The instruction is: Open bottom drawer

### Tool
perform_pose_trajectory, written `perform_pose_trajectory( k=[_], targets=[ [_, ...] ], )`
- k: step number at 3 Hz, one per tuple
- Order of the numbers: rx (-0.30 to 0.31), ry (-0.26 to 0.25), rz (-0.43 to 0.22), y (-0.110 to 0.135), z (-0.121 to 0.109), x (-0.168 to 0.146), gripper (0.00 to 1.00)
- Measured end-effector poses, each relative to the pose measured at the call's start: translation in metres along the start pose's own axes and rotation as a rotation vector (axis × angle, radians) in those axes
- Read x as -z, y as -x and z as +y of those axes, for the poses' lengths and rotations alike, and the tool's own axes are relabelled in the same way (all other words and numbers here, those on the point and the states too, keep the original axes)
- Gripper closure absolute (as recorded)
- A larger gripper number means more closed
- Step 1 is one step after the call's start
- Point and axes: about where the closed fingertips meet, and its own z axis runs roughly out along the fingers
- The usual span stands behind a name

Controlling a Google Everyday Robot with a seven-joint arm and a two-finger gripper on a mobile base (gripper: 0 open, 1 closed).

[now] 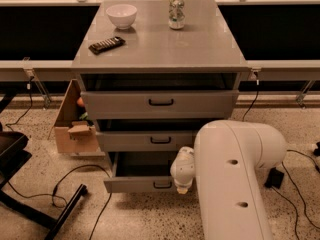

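Bottom drawer [132, 185]: lower centre of frame, standing pulled out, grey interior showing.
Gripper [181, 187]: at the drawer front, just right of its black handle [162, 184]; whether open or closed cannot be told.
Cabinet top [165, 44]: white bowl [121, 15], can [176, 12], remote [106, 45].

Matt grey bottom drawer [135, 185]; glossy white plastic gripper [181, 188] at front.

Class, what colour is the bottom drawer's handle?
Black handle on the grey bottom drawer; camera view. The gripper sits beside it.
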Motion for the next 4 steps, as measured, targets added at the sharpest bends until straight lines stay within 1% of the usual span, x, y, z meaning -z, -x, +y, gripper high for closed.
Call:
perform_pose_trajectory(
  k=[1, 2, 3, 4],
  targets=[
    [0.029, -0.052, -0.071, 0.012, -0.025, -0.002, 0.01],
    [0.058, -0.068, -0.071, 0.022, -0.040, -0.019, 0.00],
    [0.070, -0.033, -0.006, 0.028, -0.047, -0.057, 0.00],
    [0.061, 0.012, 0.047, 0.026, -0.043, -0.087, 0.00]
  ],
)
